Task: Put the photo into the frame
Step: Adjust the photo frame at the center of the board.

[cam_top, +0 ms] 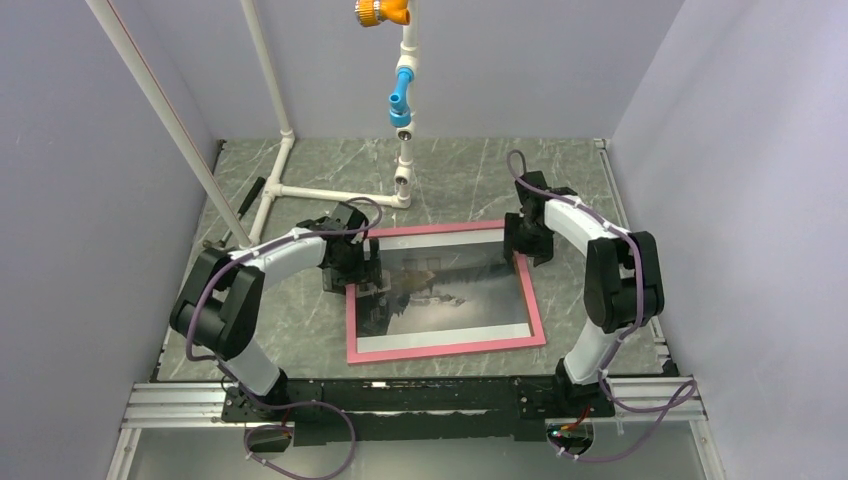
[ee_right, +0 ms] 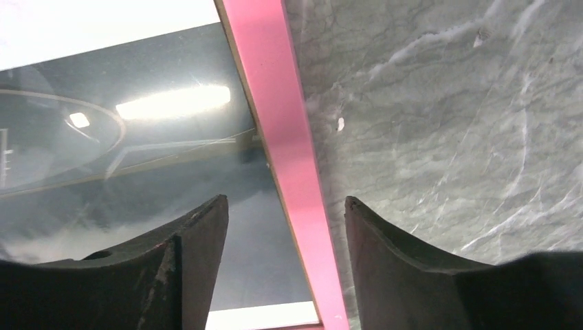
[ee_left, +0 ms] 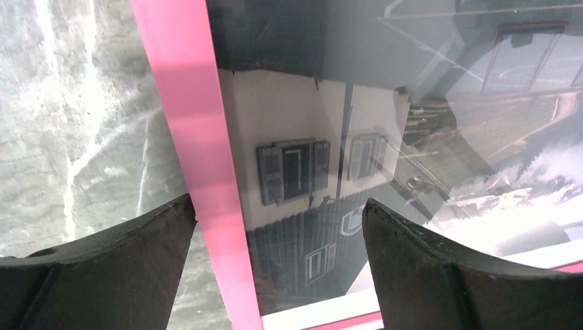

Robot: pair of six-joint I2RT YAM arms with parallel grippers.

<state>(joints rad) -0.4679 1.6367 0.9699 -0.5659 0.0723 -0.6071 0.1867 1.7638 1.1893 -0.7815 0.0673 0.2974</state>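
The pink frame (cam_top: 450, 347) lies flat, face up, in the middle of the table. The photo (cam_top: 455, 295) of a white house under a grey sky sits inside it behind the glossy pane. My left gripper (cam_top: 362, 262) hovers over the frame's left rail (ee_left: 199, 172), open, one finger on each side of the rail and nothing gripped; the house print (ee_left: 295, 165) shows between the fingers. My right gripper (cam_top: 527, 240) is open above the frame's right rail (ee_right: 289, 151), straddling it without touching, near the far right corner.
A white pipe stand (cam_top: 290, 190) with a blue and orange fitting rises at the back left and centre. A dark tool (cam_top: 248, 200) lies by the left wall. Grey marble tabletop (ee_right: 447, 124) surrounds the frame; walls close in on both sides.
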